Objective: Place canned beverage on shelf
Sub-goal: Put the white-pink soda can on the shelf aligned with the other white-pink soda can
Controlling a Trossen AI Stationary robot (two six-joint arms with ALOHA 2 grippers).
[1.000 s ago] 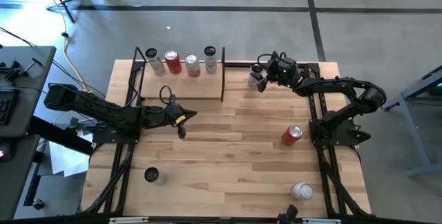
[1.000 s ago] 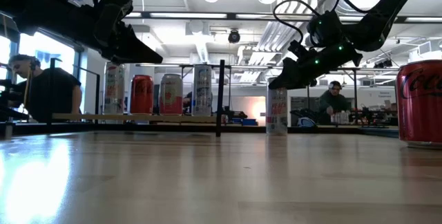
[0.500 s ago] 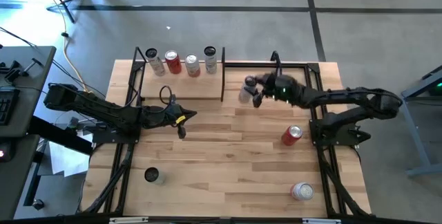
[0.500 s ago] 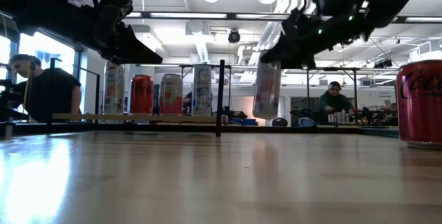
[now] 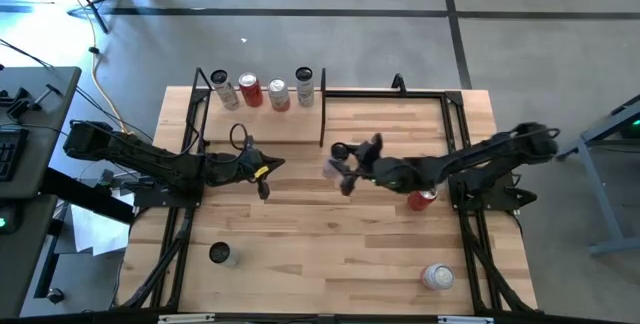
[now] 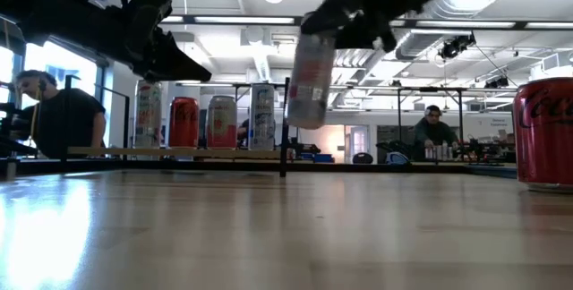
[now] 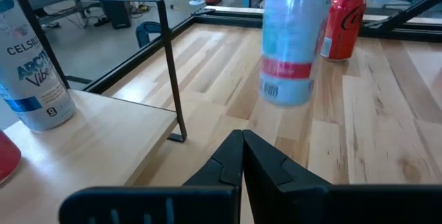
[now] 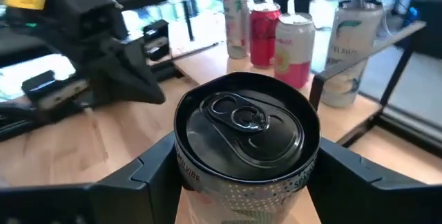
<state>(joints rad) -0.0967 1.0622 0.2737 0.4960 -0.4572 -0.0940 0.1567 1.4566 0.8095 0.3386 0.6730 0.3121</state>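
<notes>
A white can with a pink band (image 6: 311, 80) hangs above the middle of the table, with my right gripper (image 8: 245, 148) shut on it. In the high view the can (image 5: 333, 167) is just right of the shelf (image 5: 262, 126), a light-wood board between black upright frames. Several cans (image 5: 278, 94) stand upright along the shelf's far edge. My left gripper (image 7: 242, 148) is shut and holds nothing. It hovers at the shelf's near edge (image 5: 268, 170) and points toward the lifted can (image 7: 290, 44). My right gripper pinches the can's upper wall (image 8: 183, 165), just below the rim, between its two fingers (image 8: 155, 172), one on each side. The fingers reach in almost level from the table's right. The can hangs clear of the table, nearly upright, with its bottom tipped a little.
A red can (image 5: 423, 197) stands on the table under my right arm and shows large at the right of the low view (image 6: 546, 133). Further cans stand near the front right (image 5: 437, 277) and front left (image 5: 219, 254). People sit in the room beyond the table.
My right gripper has lifted the can off the table near the far edge, right of the shelf. It has swung up, toward the near side and toward the left, to the table's middle. The gripper has rolled, and the can has gone from upright to slightly tilted.
</notes>
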